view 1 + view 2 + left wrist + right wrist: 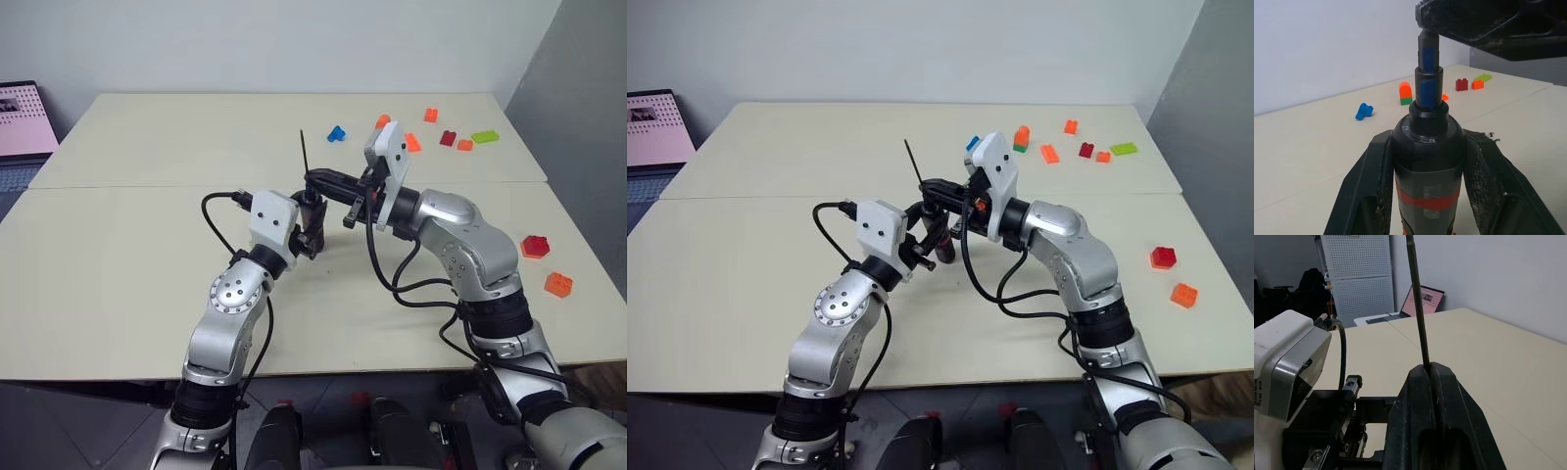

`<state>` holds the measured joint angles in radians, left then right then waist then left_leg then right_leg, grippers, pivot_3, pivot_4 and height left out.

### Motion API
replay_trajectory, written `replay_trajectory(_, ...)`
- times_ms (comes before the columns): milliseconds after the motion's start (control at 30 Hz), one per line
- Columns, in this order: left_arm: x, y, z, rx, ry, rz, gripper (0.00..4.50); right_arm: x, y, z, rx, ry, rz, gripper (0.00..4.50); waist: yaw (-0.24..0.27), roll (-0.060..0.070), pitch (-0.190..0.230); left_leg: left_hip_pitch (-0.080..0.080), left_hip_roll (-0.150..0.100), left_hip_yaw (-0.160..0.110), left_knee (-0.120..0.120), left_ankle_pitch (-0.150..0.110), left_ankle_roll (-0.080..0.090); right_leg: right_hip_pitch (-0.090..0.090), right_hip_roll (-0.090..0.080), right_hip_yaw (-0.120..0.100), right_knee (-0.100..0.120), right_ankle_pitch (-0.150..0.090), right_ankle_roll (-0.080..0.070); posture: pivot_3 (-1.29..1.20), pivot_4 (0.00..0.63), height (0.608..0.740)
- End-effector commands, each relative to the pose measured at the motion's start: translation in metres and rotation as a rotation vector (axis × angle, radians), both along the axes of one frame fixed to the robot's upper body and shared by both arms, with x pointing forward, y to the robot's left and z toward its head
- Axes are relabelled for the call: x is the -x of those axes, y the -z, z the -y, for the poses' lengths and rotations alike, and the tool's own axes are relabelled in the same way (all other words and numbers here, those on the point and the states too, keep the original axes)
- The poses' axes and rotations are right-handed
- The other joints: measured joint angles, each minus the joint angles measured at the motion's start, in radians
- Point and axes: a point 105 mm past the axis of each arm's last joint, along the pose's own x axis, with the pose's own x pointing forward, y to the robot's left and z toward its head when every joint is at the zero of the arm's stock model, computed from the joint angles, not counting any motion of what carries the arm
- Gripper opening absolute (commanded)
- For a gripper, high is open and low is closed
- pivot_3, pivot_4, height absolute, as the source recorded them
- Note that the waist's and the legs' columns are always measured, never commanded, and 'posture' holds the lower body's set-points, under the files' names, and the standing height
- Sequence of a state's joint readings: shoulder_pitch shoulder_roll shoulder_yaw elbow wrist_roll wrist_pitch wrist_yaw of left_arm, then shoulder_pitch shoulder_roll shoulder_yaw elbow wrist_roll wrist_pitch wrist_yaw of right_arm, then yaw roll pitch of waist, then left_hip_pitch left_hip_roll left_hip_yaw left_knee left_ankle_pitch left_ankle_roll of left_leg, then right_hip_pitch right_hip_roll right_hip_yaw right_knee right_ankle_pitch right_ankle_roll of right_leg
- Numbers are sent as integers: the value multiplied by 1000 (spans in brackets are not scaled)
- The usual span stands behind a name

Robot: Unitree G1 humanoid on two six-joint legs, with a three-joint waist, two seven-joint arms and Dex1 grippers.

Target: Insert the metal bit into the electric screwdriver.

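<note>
Both arms raised over the table, forearms converging at mid-scene. Left gripper (1427, 147) points forward and slightly up, fingers (1364, 191) clamped on either side of what it holds. Right gripper (1431, 369) reaches across from the right, wrist bent inward, fingers pressed flat together. The right fingertips sit just above and in front of the left gripper.

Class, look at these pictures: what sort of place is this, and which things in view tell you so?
Probably a lab or workshop room: a plain cream table scattered with toy bricks, a white pegboard panel by the wall, and an open laptop beyond the table's left edge.
</note>
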<state>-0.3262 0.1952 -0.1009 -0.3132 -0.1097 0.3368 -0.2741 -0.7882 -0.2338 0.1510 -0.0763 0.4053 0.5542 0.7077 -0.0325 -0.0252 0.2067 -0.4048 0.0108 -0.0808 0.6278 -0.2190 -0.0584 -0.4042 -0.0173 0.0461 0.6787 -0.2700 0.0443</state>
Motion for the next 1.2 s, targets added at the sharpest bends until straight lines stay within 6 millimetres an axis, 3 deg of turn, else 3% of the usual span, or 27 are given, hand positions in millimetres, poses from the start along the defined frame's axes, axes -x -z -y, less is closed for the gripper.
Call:
replay_trajectory(33, 3, -5, 1, -5, 3, 23, 1638, 11, -2, -8, 25, -64, 20, 0, 0, 0, 0, 0, 0, 0, 0, 0, 0, 0, 0, 0, 0, 0, 0, 0, 150, 740)
replay_trajectory(100, 3, -5, 1, -5, 3, 23, 1638, 11, -8, -4, -3, -53, 30, 0, 0, 0, 0, 0, 0, 0, 0, 0, 0, 0, 0, 0, 0, 0, 0, 0, 150, 740)
replay_trajectory(200, 2, -5, 2, -6, 4, 24, 1638, 7, -16, 5, -32, -19, 48, 551, 0, 0, 0, 0, 0, 0, 0, 0, 0, 0, 0, 0, 0, 0, 0, 0, 150, 740)
replay_trajectory(400, 1, -7, 2, -4, 5, 28, 1637, 4, -30, 22, -68, 34, 71, 2098, 0, 0, 0, -1, 0, 0, 0, 0, 0, 0, 0, 0, 0, 0, 0, 0, 150, 740)
replay_trajectory(567, -3, -22, -2, -80, -20, 72, 1637, -3, -43, 62, -69, 170, 113, 3211, 2, 0, 0, -1, 0, 0, 0, 0, 0, 0, 0, 0, 0, 0, 0, 0, 150, 740)
replay_trajectory(700, -18, -46, -12, -288, -64, 140, 1637, -4, -40, 93, 38, 264, 165, 4015, 1, 0, 0, -2, -1, -1, 0, 0, 0, -1, 0, -1, -1, 0, 0, 0, 150, 740)
replay_trajectory(867, -40, -52, -16, -693, 60, 125, 1637, 17, -23, 122, 296, 254, 239, 4111, 2, 0, 1, -5, -1, -1, -1, 0, 0, -3, 1, -2, -4, 0, 0, 0, 150, 740)
replay_trajectory(1000, -46, -21, -7, -1007, 274, 32, 1637, 46, -12, 134, 493, 158, 237, 4111, -1, 0, 1, -7, -2, 0, -1, 0, 0, -2, -1, -1, -7, 0, 1, 0, 150, 740)
replay_trajectory(1067, -48, -18, -5, -1049, 304, 36, 1637, 50, -10, 135, 517, 152, 230, 4111, 0, 1, 1, -9, -2, 0, -1, 0, 0, -3, -1, -3, -8, -1, 1, 0, 150, 740)
replay_trajectory(1200, -58, 25, 15, -1243, 466, -50, 1637, 66, 13, 139, 659, 110, 135, 4111, 3, 1, 1, -10, -1, 0, 0, -1, 0, -3, -1, -3, -8, -1, 1, 0, 150, 740)
